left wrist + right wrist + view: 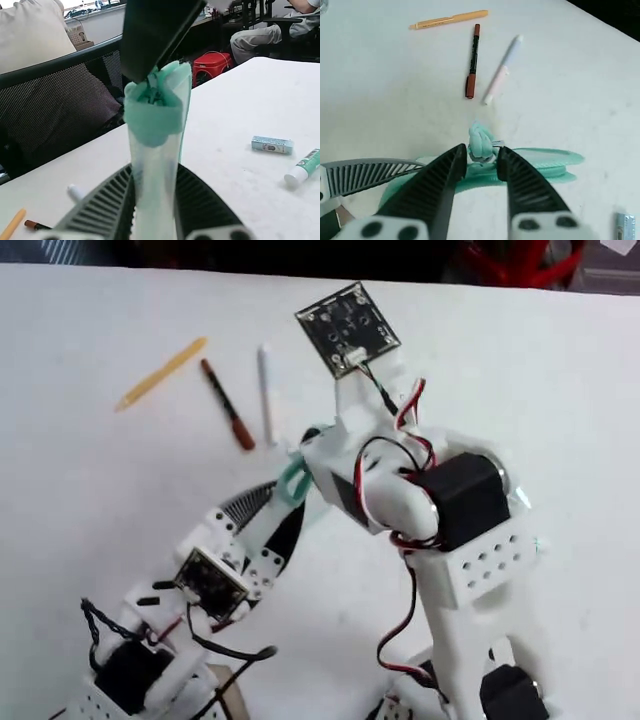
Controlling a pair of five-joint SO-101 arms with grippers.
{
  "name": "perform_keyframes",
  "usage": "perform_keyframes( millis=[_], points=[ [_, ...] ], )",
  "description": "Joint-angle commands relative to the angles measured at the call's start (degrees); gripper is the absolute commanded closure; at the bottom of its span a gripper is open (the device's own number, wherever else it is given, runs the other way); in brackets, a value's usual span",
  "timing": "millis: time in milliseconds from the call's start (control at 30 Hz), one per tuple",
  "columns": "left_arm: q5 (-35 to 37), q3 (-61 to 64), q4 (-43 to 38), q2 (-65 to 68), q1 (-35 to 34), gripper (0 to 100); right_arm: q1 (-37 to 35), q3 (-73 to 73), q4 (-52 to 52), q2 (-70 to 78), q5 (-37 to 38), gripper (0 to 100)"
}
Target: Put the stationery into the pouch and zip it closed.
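Note:
The translucent green pouch (156, 150) stands on edge off the table, and my left gripper (155, 172) is shut on its body with ribbed black fingers. My right gripper (481, 152) is at the pouch's top, shut on the knotted green zipper pull (480, 141). In the high view the pouch (293, 480) sits between the two arms. Three pens lie on the table beyond it: a yellow pen (160, 373), a brown marker (227, 405) and a white pen (266, 390).
A small blue box (272, 144) and a white tube (304, 168) lie on the table to one side of the pouch. The right arm's body (460, 530) covers the middle of the table. A black mesh chair (60, 100) stands past the table edge.

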Motion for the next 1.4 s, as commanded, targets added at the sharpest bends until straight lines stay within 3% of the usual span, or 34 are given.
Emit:
perform_keyframes(
  millis=[0, 300, 500, 667, 733, 1033, 1133, 1267, 1367],
  points=[
    [-0.53, 0.09, -0.70, 0.57, -0.66, 98, 0.13, 1.58, 0.66, 0.13, 0.70, 97.5],
    [-0.53, 0.09, -0.70, 0.57, -0.66, 98, -7.08, -1.14, -0.84, -0.22, 0.70, 98.1],
    [-0.35, 0.09, -0.62, 0.57, -0.66, 98, -6.99, -7.30, -1.63, 0.84, 0.70, 97.3],
    [-0.26, 0.09, -0.53, 0.57, -0.66, 98, -4.97, -10.73, -1.71, 6.55, 0.53, 77.7],
    [-0.26, 0.09, -0.53, 0.57, -0.66, 98, -5.23, -12.48, -0.22, 10.07, 0.53, 75.4],
    [-0.44, 1.32, -0.79, 0.57, 0.92, 98, -4.53, -15.65, 1.19, 15.60, 2.46, 82.7],
    [-0.44, 1.32, -0.79, 0.57, 0.92, 98, -4.62, -8.26, 1.19, 12.88, 8.44, 89.3],
    [-0.44, 1.32, -0.79, 0.57, 0.92, 98, -4.53, 4.31, 1.19, 8.66, 9.85, 90.7],
    [-0.44, 1.41, -0.79, 0.57, 0.92, 98, -4.53, 12.40, 1.19, 5.58, 16.88, 94.1]
  ],
)
